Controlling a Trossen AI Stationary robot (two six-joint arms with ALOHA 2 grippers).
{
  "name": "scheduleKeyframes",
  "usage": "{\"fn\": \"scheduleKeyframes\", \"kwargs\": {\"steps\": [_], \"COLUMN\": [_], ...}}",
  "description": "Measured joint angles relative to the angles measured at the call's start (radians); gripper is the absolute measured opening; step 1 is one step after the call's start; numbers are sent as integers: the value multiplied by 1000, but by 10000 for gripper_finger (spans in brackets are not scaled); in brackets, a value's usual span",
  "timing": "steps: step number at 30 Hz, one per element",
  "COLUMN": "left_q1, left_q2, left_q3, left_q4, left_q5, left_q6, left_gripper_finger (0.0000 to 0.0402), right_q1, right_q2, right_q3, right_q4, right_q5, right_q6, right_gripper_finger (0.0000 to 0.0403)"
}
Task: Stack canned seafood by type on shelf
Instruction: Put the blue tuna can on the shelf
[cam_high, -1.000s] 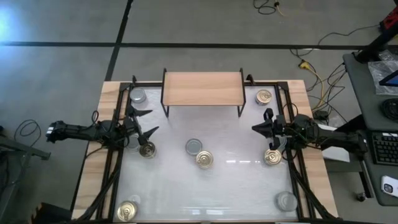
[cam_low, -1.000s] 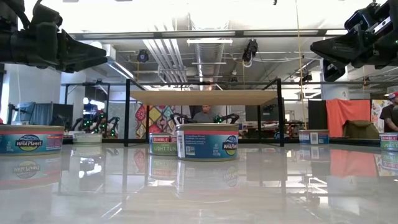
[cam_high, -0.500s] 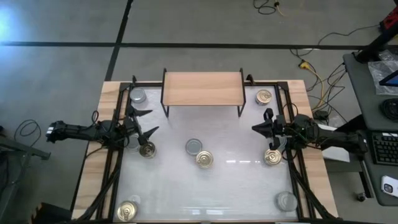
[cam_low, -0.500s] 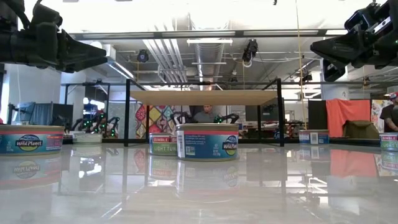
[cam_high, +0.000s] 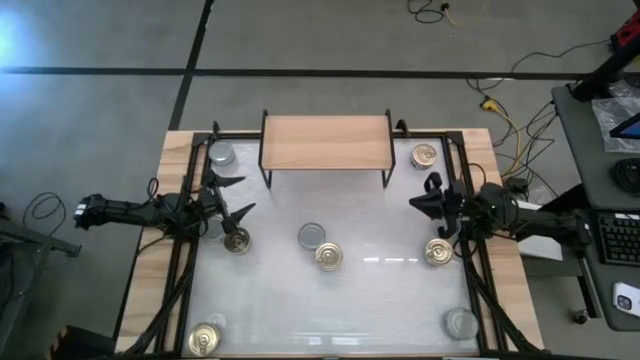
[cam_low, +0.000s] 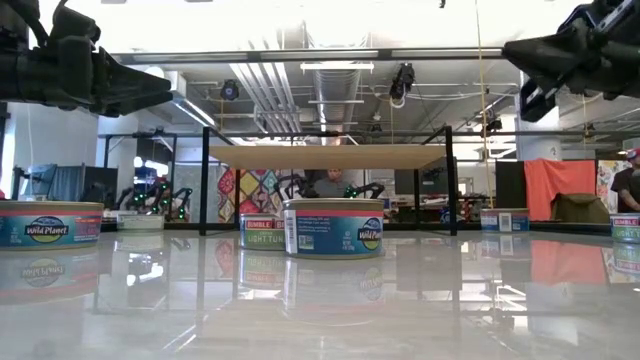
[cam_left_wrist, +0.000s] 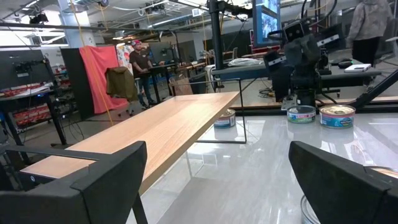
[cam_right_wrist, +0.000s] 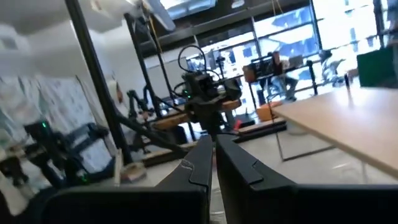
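Observation:
The shelf (cam_high: 325, 142), a light wood plank on thin black legs, stands at the table's far middle. Canned seafood sits scattered on the white tabletop: gold-topped tins (cam_high: 237, 241), (cam_high: 329, 256), (cam_high: 438, 252), (cam_high: 424, 155), (cam_high: 205, 338) and silver-topped tins (cam_high: 311, 236), (cam_high: 222, 154), (cam_high: 461, 322). My left gripper (cam_high: 235, 197) hovers open at the left side, above and beside the gold tin there, pointing level toward the table's middle. My right gripper (cam_high: 414, 204) hovers shut at the right side, its fingers (cam_right_wrist: 214, 163) together and raised off the table.
A black metal frame (cam_high: 190, 200) runs along the table's left, right and far sides. The middle of the tabletop in front of the shelf holds two tins close together. Beyond the right edge stands a desk with a keyboard (cam_high: 615, 235). People show in the room behind.
My right gripper has tipped its fingers upward and rolled a little at the wrist, staying shut and in the same place. No tin has moved.

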Motion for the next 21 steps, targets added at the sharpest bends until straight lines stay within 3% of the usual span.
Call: {"fn": "scheduleKeyframes", "kwargs": {"steps": [4, 7, 12, 17, 21], "left_q1": [0, 0, 0, 0, 0], "left_q2": [0, 0, 0, 0, 0], "left_q3": [0, 0, 0, 0, 0], "left_q4": [0, 0, 0, 0, 0], "left_q5": [0, 0, 0, 0, 0], "left_q6": [0, 0, 0, 0, 0], "left_gripper_finger": [377, 377, 377, 377, 377], "right_q1": [37, 142, 400, 633, 745], "right_q2": [13, 42, 156, 361, 579], "right_q3": [0, 0, 0, 0, 3], "right_q4": [77, 147, 221, 343, 551], "right_q5": [-47, -63, 211, 517, 649], "right_q6": [137, 152, 36, -62, -59], "right_gripper_finger": [13, 13, 13, 13, 13]}}
